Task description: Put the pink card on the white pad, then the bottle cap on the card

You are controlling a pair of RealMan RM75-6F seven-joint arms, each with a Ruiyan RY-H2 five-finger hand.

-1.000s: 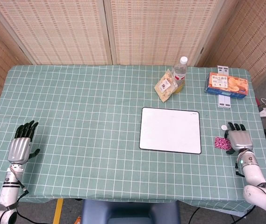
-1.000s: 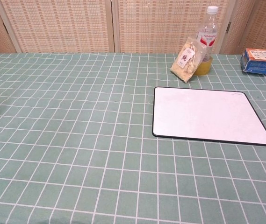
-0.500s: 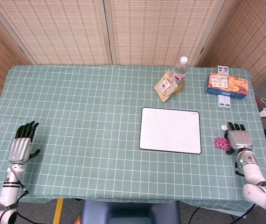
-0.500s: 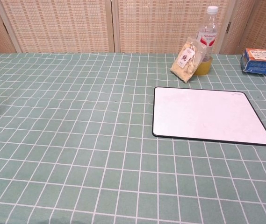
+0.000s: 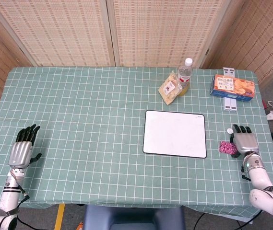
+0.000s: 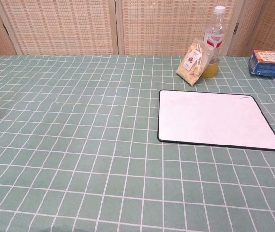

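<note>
Pink card [image 5: 228, 148] and bottle cap [image 5: 230, 130] near bench's right edge, beside right hand [image 5: 247, 142], fingers spread, empty; left hand [image 5: 21, 152] likewise; white pad [image 5: 175, 133] bare.

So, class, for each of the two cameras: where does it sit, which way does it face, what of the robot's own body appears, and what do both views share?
Head view: sits high, looks steeply down on the whole green checked tablecloth; shows the left hand far off to the left and the right hand resting beside the small pink card and white bottle cap.
Chest view: sits low, faces forward across the table towards the woven screen; no robot body shows.
Shared: flat white pad with black edge, clear plastic bottle, snack bag, orange biscuit box.
</note>
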